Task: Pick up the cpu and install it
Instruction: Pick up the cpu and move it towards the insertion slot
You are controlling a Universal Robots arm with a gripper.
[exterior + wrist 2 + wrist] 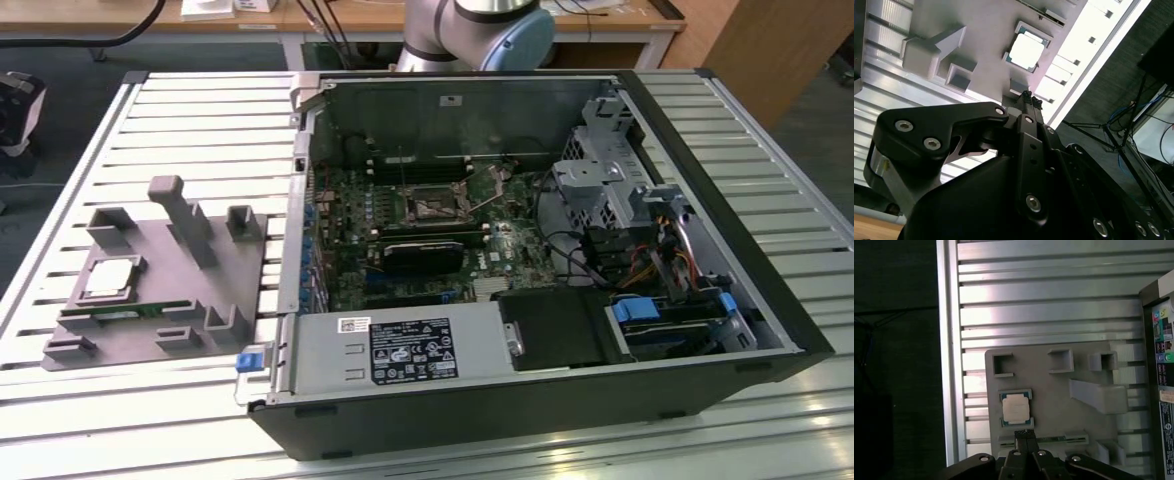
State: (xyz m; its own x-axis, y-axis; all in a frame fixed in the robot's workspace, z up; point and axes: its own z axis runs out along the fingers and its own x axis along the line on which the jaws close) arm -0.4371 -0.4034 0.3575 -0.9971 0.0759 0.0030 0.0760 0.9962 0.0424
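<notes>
The cpu [110,278] is a small square chip with a shiny pale top. It lies flat in a recess of the grey holder plate [174,262], at the exterior view's left on the slatted table. Both wrist views look down on the cpu [1026,50] [1016,408] from some height. My gripper [1029,95] [1024,433] hangs above the holder plate, its black fingertips pressed together and holding nothing. The tips are well above the level of the chip, apart from it.
An open computer case [534,390] lies right of the holder, with the motherboard's socket [434,205] near its middle. A green memory stick [127,312] rests in the holder beside the cpu. Upright grey posts [180,215] rise from the plate. The arm's base [481,30] stands behind the case.
</notes>
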